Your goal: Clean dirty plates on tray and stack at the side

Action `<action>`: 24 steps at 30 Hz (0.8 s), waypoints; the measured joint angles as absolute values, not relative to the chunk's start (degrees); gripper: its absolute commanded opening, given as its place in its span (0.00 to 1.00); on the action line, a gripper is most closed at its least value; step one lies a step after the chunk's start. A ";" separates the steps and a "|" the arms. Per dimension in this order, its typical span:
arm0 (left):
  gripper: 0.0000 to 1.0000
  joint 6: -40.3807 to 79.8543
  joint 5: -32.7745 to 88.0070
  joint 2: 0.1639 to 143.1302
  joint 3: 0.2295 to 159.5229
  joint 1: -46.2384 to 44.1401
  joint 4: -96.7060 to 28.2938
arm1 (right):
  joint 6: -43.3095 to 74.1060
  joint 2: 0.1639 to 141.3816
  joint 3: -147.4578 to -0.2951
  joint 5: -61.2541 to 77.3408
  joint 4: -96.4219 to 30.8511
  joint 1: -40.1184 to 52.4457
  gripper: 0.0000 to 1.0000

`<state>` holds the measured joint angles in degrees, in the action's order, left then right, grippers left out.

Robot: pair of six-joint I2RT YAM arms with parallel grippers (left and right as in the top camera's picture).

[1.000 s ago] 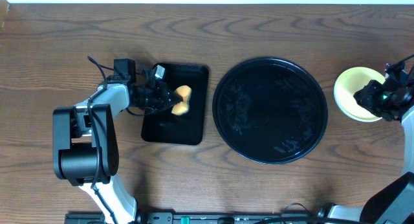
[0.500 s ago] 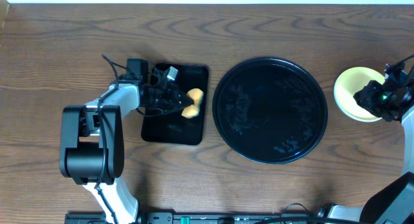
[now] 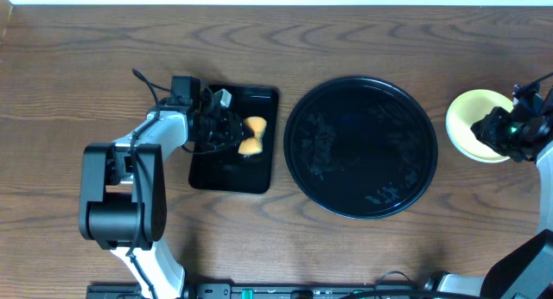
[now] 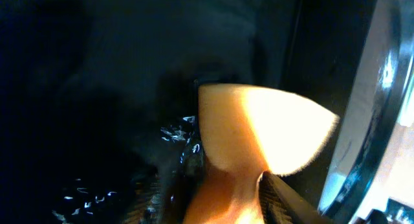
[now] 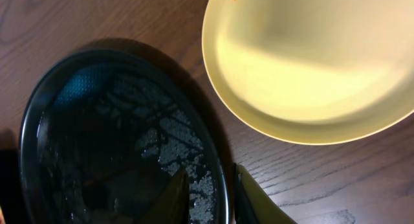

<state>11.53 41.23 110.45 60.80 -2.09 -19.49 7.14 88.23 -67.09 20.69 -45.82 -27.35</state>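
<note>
Yellow plate just beyond right hand; whether hand clenched, cannot tell.

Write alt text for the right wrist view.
A pale yellow plate sits on the wooden table at upper right, apart from the round black tray at lower left. The right gripper shows at the bottom edge, jaws empty.

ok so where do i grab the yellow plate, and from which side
The yellow plate lies flat and shallow on the table, so only its raised rim gives a hold: probably pinch it, one finger inside and one outside, coming straight down at the edge away from the round tray.
</note>
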 measured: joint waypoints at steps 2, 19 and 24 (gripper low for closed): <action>0.56 12.19 40.27 110.21 61.12 -2.04 -19.33 | 7.14 88.23 -67.09 20.78 -45.84 -27.35 0.21; 0.47 13.87 32.14 102.08 60.95 -4.16 -19.86 | 7.14 88.23 -67.09 20.86 -46.00 -27.35 0.21; 0.40 15.07 30.22 102.96 60.90 -7.03 -19.92 | 7.14 88.23 -67.09 20.86 -46.15 -27.35 0.21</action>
